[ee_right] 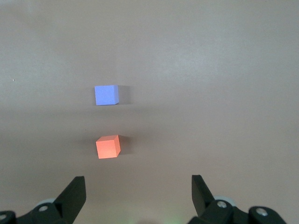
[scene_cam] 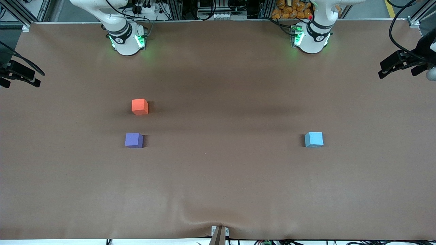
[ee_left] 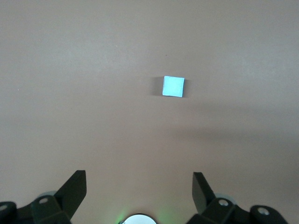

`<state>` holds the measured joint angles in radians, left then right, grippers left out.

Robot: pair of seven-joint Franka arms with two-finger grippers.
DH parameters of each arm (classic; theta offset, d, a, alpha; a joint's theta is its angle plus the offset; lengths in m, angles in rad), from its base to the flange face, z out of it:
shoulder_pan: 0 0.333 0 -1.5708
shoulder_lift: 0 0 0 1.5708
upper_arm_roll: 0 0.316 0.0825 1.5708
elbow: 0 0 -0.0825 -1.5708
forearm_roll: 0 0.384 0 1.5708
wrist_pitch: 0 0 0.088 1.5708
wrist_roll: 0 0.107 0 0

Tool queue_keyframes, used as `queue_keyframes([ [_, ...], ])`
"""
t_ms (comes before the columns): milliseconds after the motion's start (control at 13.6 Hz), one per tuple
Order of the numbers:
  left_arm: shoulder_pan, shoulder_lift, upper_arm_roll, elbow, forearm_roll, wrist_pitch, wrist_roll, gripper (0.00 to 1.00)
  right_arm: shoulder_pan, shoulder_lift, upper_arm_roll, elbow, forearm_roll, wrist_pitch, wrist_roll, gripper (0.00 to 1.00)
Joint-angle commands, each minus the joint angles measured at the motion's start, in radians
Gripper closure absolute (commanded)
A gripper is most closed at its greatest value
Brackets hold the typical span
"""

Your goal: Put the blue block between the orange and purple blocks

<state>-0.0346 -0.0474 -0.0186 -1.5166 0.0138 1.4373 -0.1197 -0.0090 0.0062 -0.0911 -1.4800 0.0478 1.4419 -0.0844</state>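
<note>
The blue block [scene_cam: 313, 139] sits on the brown table toward the left arm's end; it also shows in the left wrist view [ee_left: 173, 86]. The orange block [scene_cam: 140, 106] and the purple block [scene_cam: 134, 140] sit toward the right arm's end, the purple one nearer to the front camera, with a gap of about one block between them. Both show in the right wrist view, orange [ee_right: 108, 147] and purple [ee_right: 106, 95]. My left gripper [ee_left: 138, 189] is open and empty, high over the table. My right gripper [ee_right: 138, 191] is open and empty, also high. Both hands show in the front view.
The two arm bases [scene_cam: 126, 41] [scene_cam: 311, 39] stand at the table's edge farthest from the front camera. My black grippers stick in at both ends of the table [scene_cam: 20, 73] [scene_cam: 402, 64]. The brown cover is creased at the near edge [scene_cam: 219, 221].
</note>
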Motion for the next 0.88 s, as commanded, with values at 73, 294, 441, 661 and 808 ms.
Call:
queue_keyframes([
  [73, 0.002, -0.006, 0.003, -0.016, -0.006, 0.005, 0.012, 0.0, -0.005, 0.001, 0.004, 0.007, 0.014, -0.008, 0.002, 0.0],
  [294, 0.004, -0.006, 0.003, -0.039, -0.006, 0.023, 0.012, 0.0, -0.005, 0.001, 0.004, 0.007, 0.014, -0.009, 0.002, 0.0],
  [441, 0.01, -0.009, 0.0, -0.05, -0.008, 0.031, 0.014, 0.0, -0.003, 0.001, 0.004, 0.006, 0.014, -0.008, 0.002, 0.0],
  [661, 0.012, -0.006, -0.001, -0.053, -0.008, 0.032, 0.014, 0.0, -0.003, 0.001, 0.004, 0.006, 0.014, -0.009, 0.002, 0.0],
  [808, 0.022, -0.006, -0.001, -0.094, -0.008, 0.089, 0.014, 0.0, -0.003, 0.001, 0.004, 0.006, 0.014, -0.009, 0.002, 0.0],
])
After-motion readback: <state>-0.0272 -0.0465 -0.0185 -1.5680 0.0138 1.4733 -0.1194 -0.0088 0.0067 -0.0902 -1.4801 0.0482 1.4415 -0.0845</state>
